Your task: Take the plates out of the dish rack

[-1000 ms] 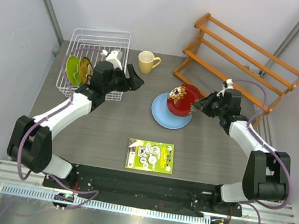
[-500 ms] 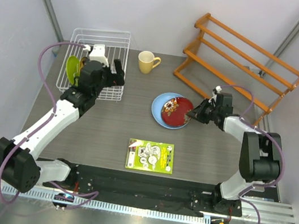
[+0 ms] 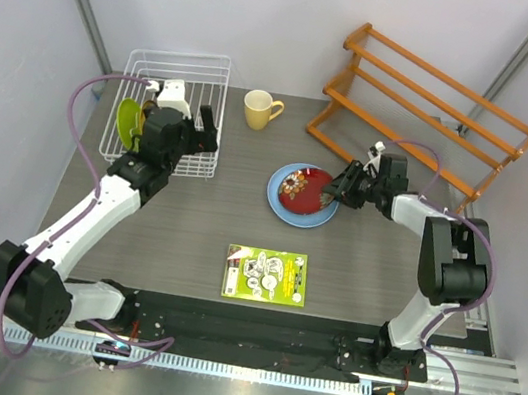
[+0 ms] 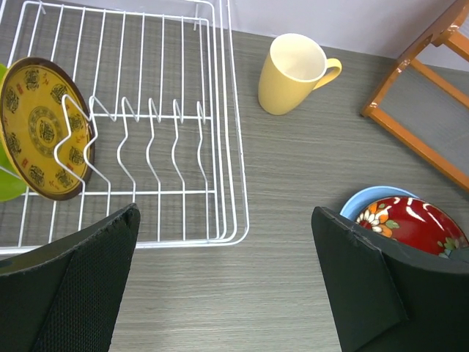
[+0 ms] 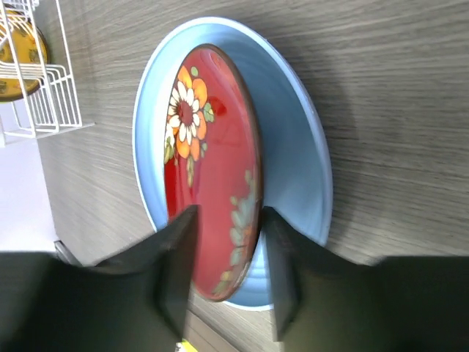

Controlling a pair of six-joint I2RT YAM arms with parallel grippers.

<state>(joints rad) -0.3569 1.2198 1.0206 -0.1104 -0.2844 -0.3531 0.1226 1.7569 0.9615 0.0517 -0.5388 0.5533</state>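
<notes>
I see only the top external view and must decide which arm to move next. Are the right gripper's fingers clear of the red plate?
Observer: No. The right wrist view shows the right gripper straddling the rim of the red plate; whether it pinches, I cannot tell.
Operator: And the left gripper?
Observer: The left wrist view shows the left gripper wide open, nothing between its fingers.
Operator: Which racked plate is nearest it?
Observer: The yellow patterned plate, upright in the tines of the dish rack, with the lime green plate behind it.
</notes>
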